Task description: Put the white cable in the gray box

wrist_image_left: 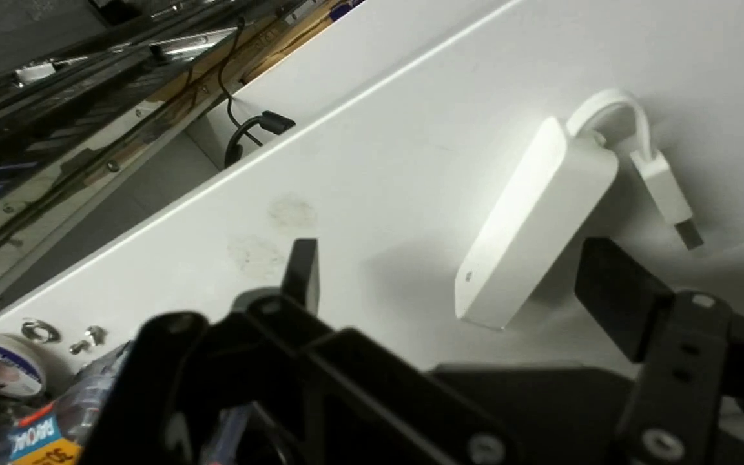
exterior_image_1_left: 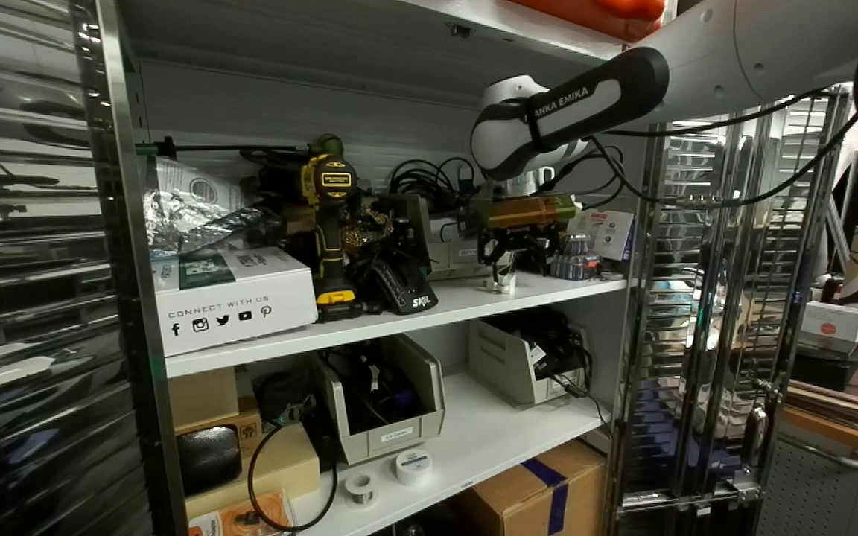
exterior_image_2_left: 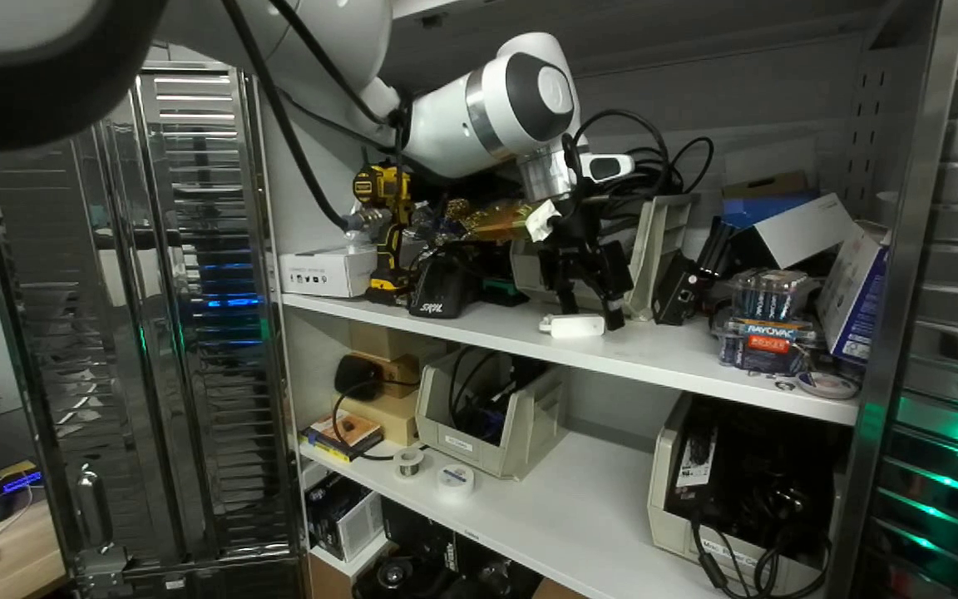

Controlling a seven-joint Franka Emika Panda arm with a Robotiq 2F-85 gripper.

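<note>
The pincer [wrist_image_left: 454, 276] hung above the white bench [wrist_image_left: 385, 168], fingers spread. The white cable adapter [wrist_image_left: 533, 219] lay beneath it, between the fingertips in the wrist view, its short lead [wrist_image_left: 609, 99] looped. A gray box [exterior_image_2_left: 662, 237] stood behind the pincer.

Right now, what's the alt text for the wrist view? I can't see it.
A white adapter with a short USB cable lies on a white shelf beyond the open black pincer. A labelled disc and a Rayovac pack show at lower left.
</note>
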